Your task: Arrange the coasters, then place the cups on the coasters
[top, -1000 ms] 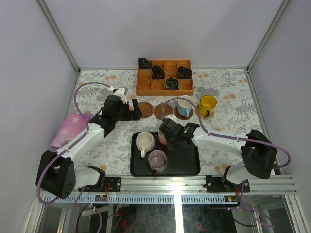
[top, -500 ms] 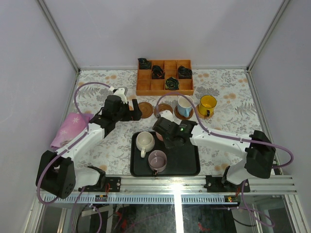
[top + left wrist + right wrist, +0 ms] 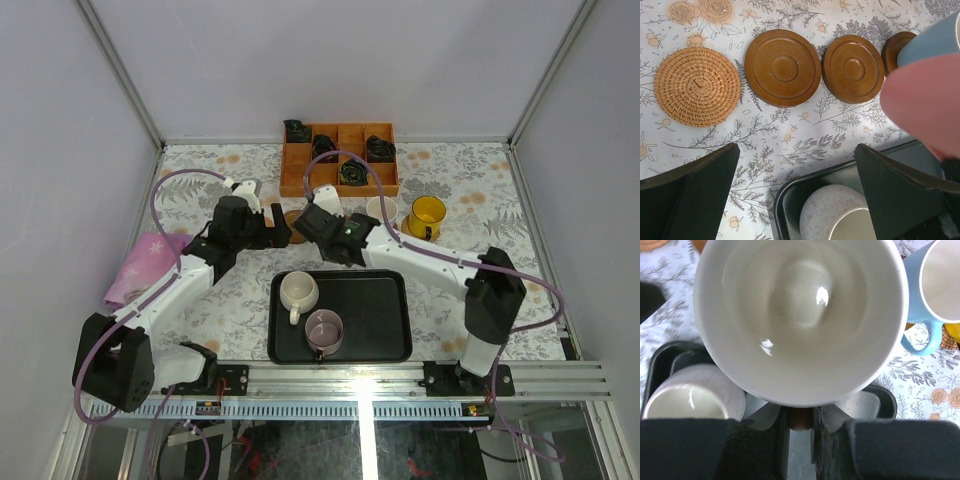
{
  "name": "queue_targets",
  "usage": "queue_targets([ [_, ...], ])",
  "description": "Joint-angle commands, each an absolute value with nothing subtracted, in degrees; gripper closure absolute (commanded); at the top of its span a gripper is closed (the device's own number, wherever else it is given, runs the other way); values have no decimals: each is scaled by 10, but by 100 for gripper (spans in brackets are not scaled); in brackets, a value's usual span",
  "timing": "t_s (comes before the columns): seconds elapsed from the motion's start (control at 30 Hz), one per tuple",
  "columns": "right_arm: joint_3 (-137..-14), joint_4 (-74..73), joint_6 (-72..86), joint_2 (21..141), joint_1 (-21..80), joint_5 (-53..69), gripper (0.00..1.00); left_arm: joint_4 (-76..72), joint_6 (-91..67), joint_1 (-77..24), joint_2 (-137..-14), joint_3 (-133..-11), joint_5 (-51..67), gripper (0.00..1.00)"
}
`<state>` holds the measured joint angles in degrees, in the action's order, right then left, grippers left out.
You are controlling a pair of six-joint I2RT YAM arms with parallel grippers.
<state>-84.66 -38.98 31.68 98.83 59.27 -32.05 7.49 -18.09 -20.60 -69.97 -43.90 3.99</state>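
The right gripper [image 3: 801,412] has left the black tray [image 3: 385,300] and now holds the pink cup [image 3: 800,315] tight above the coasters [image 3: 783,67] (right by the blue cup [image 3: 935,295]). The tray holds the cream cup [image 3: 298,291] and the mauve cup [image 3: 323,329]. The left gripper [image 3: 796,185] stays wide open.

The desk [image 3: 450,190] wears a pale floral cover. At the far edge, about the middle, sits an orange wooden box [image 3: 340,188]. A black tray [image 3: 375,300] lies at the near edge. Between them runs a row of coasters: a woven one [image 3: 697,86] leftmost, then two brown discs [image 3: 783,67] [image 3: 853,68], then a fourth [image 3: 895,47], partly covered. A pink cloth [image 3: 140,265] lies far left.
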Motion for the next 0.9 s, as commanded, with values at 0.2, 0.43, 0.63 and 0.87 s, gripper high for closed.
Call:
queue_targets([
  [0.2,-911,-344,330,1054,498,-299,100,90,-163,-208,-693,-446,21,0],
  [0.43,-898,-328,342,1073,483,-277,100,97,-165,-209,-711,-451,25,0],
  [0.63,-887,-308,353,1085,479,-263,100,94,-166,-209,-719,-452,31,0],
  [0.87,-892,-288,347,1107,472,-241,100,93,-164,-209,-722,-453,31,0],
])
